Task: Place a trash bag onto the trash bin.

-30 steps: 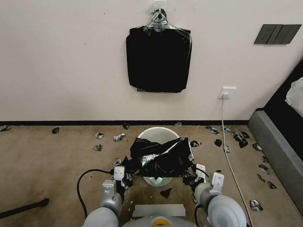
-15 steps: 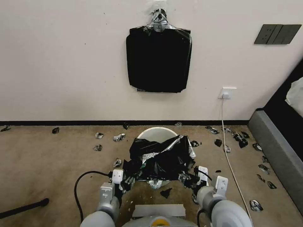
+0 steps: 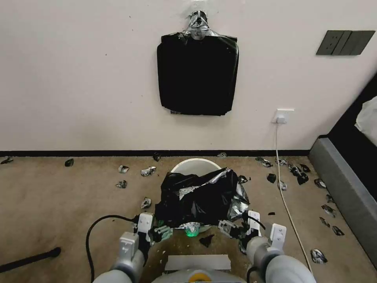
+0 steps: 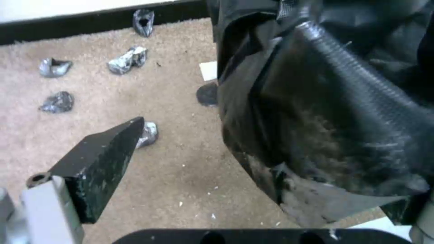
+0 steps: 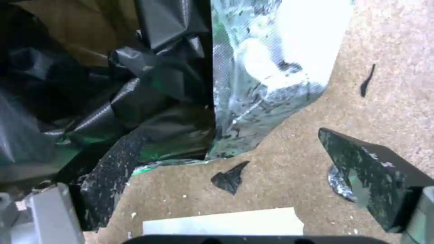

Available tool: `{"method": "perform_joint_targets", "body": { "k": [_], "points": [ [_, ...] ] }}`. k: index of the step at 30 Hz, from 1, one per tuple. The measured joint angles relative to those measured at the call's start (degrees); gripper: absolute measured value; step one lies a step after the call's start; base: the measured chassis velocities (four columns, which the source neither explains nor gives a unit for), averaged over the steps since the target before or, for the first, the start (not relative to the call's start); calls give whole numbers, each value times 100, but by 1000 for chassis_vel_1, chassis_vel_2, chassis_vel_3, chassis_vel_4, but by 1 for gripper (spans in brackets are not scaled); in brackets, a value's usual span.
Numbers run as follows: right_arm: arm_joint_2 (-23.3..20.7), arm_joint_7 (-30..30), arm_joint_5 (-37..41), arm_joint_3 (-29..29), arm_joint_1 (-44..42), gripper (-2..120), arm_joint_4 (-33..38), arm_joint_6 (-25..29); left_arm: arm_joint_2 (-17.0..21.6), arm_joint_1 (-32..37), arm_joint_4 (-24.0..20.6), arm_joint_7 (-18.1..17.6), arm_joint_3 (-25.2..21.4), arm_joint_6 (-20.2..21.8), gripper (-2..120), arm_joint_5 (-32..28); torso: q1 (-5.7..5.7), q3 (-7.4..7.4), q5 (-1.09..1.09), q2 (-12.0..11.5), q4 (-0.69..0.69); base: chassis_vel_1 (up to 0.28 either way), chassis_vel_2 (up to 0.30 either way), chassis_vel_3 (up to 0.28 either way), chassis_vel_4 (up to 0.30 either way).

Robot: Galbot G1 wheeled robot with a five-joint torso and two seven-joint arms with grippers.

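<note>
Draping crinkled, glossy black trash bag [image 3: 198, 196], cream trash bin [image 3: 195, 166] beneath

I see a cream wall [image 3: 78, 78] with a dark baseboard [image 3: 78, 153], tan carpet [image 3: 47, 204] strewn with scraps [image 3: 148, 171], a white outlet [image 3: 283, 116] and a grey sofa edge [image 3: 345, 196].

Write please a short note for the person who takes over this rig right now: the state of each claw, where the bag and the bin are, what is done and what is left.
Left claw: open, holding nothing, low beside the near left of the trash bin.
Right claw: open, holding nothing, at the near right.
Trash bag: draped loose and crumpled over the top and front of the bin, which stands on the carpet by the wall. The far rim is bare.
Done: bag laid on the bin.
Left: spread the bag around the whole rim.
</note>
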Motion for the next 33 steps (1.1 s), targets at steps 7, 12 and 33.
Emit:
{"method": "perform_joint_targets", "body": {
  "k": [7, 12, 33],
  "points": [
    [-21, 11, -65, 83, -187, 100, 197, -6, 195, 288, -69, 370, -102, -218, 100, 305, 0, 0, 0, 0, 0, 0, 0, 0, 0],
    [-49, 2, -173, 144, -309, 100, 315, -10, 294, 426, -119, 574, -169, -350, 100, 556, 0, 0, 0, 0, 0, 0, 0, 0, 0],
    [-192, 87, -335, 641, -428, 100, 1011, -130, 602, 916, -379, 2795, -974, -1851, 100, 1168, 0, 0, 1, 0, 0, 0, 0, 0, 0]
  ]
}}
